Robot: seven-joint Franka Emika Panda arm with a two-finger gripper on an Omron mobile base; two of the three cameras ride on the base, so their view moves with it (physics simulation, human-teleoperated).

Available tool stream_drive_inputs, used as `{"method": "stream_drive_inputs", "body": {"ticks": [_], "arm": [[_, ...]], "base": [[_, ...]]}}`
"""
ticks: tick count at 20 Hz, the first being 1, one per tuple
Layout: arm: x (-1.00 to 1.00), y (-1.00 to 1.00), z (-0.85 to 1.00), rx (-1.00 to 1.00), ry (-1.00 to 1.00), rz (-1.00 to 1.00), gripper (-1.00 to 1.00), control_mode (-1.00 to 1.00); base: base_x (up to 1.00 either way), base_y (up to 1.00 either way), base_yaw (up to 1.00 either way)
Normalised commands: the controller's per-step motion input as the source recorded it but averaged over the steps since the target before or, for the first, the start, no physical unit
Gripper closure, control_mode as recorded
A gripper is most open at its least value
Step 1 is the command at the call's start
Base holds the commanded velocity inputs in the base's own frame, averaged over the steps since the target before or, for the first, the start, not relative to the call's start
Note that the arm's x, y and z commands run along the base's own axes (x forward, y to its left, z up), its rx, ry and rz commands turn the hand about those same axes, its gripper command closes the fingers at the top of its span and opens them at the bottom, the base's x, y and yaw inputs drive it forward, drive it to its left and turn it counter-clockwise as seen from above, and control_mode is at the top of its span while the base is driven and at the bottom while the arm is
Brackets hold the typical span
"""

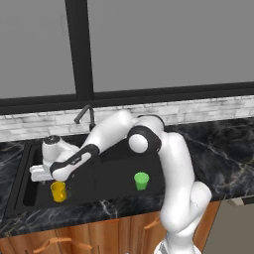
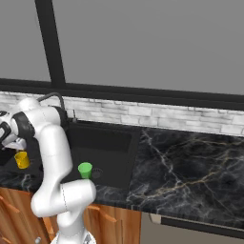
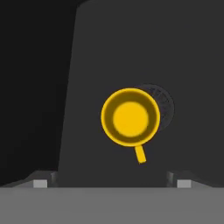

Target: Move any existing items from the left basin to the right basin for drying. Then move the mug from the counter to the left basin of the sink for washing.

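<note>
**Both cups in their basins, jaws spread above the mug**

While the white arm (image 1: 163, 163) reaches leftward across the sink (image 1: 94, 173), each of the task's things already lies where the task wants it. Set into the counter (image 1: 223, 149), the sink has a central divider that keeps washing and drying apart. In the right basin (image 1: 130, 171), toward its near edge, the green cup (image 1: 141, 180) stands upright and well clear of the hand, parked there to dry. Over in the left basin (image 1: 44, 191), the yellow mug (image 1: 58, 191) sits upright on the floor, close to the near wall.

Seen from the hand, the mug rests beside the round drain (image 3: 161, 105), partly overlapping it, with its handle pointing toward the camera. Directly above it hangs the gripper (image 1: 49, 174), fingers (image 3: 40, 183) spread wide to either side and touching nothing. That open, centred stance suggests a release straight down, and my judgement is that only withdrawing the arm remains.
</note>
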Motion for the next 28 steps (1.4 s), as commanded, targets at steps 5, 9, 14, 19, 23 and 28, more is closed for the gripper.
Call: {"method": "stream_drive_inputs", "body": {"ticks": [5, 9, 14, 19, 23, 28], "arm": [[-0.06, 0.0, 0.54, 0.0, -0.06, -0.02, -1.0, -1.0], [-0.12, 0.0, 0.55, 0.0, -0.03, -0.03, -1.0, -1.0], [-0.3, 0.0, 0.49, 0.0, -0.04, -0.03, -1.0, -1.0], [-0.42, 0.0, 0.45, 0.0, -0.02, -0.05, -1.0, -1.0], [-0.59, 0.0, 0.37, 0.0, -0.03, -0.04, -1.0, -1.0], [-0.71, 0.0, 0.25, -0.01, -0.06, -0.05, -1.0, -1.0]], "base": [[0.0, 0.0, 0.0], [0.0, 0.0, 0.0], [0.0, 0.0, 0.0], [0.0, 0.0, 0.0], [0.0, 0.0, 0.0], [0.0, 0.0, 0.0]]}}
